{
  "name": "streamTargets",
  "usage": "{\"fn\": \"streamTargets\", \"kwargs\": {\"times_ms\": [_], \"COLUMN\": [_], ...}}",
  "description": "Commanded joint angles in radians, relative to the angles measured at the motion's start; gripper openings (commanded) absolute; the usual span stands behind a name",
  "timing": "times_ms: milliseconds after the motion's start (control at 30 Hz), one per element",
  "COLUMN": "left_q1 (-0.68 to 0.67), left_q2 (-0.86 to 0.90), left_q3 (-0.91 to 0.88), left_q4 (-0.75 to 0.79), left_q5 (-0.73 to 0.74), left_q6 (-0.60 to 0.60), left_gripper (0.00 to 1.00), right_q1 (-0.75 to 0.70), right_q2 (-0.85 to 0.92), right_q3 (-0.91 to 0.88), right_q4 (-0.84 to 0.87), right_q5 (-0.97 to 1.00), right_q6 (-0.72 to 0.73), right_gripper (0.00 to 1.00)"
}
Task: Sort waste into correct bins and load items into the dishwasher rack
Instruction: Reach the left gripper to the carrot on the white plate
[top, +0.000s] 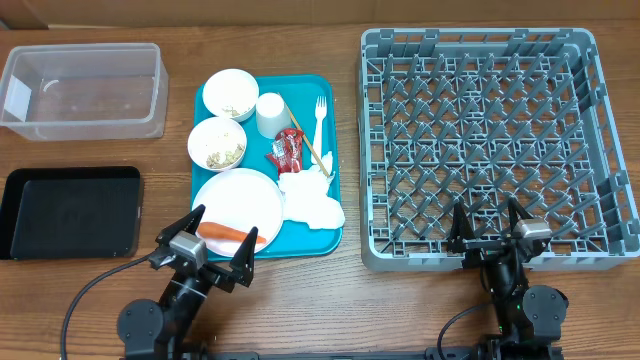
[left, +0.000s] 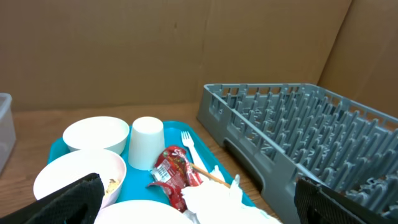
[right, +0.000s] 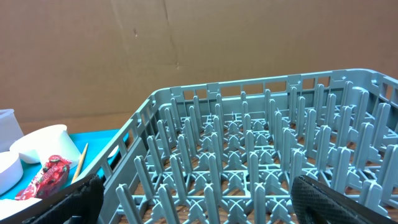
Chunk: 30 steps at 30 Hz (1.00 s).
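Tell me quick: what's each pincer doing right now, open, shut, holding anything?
Left pincer: open, empty, by the round white-pink plate.
Right pincer: open, empty, at the large grey plastic rack's near wall.

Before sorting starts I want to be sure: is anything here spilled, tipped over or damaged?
Nothing stands out. The carrot lies on the plate, the scraps are inside the two bowls, and the wrapper and napkin rest on the teal tray. The rack, clear tub and black tray hold nothing.
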Motion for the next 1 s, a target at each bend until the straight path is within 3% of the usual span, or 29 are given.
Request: {"fn": "streamTargets", "kwargs": {"times_ms": [0,300,567,667,833,900,967], "left_q1": [0.01,0.01,0.009,0.006,-0.057,-0.089,-0.095], "left_q2": [0.085,0.526,0.764,0.815,0.937,0.965,0.968], "left_q3": [0.156,0.455,0.554,0.614,0.814,0.867,0.877], "left_q4": [-0.067,-0.292,-0.266,-0.406,-0.748,-0.761,-0.751], "left_q5": [-0.02,-0.017,0.159,0.016,-0.353,-0.344,-0.244], "left_q6": [0.025,0.103,-0.02,-0.098,-0.108,-0.121,-0.192], "left_gripper": [1.0,1.0,1.0,1.0,1.0,1.0,1.0], "right_q1": [-0.004,-0.004,-0.004,-0.004,-0.004,-0.004,-0.004], "right_q2": [-0.01,-0.01,-0.01,-0.01,-0.01,-0.01,-0.01], "right_q3": [-0.01,-0.01,-0.01,-0.01,-0.01,-0.01,-0.01], "right_q4": [0.003,0.003,0.003,0.003,0.003,0.003,0.003], "right_q5": [0.01,0.01,0.01,0.01,0.01,0.01,0.01], "right_q6": [-0.006,-0.006,-0.006,-0.006,-0.006,-0.006,-0.006], "right_gripper": [1.0,1.0,1.0,1.0,1.0,1.0,1.0]}}
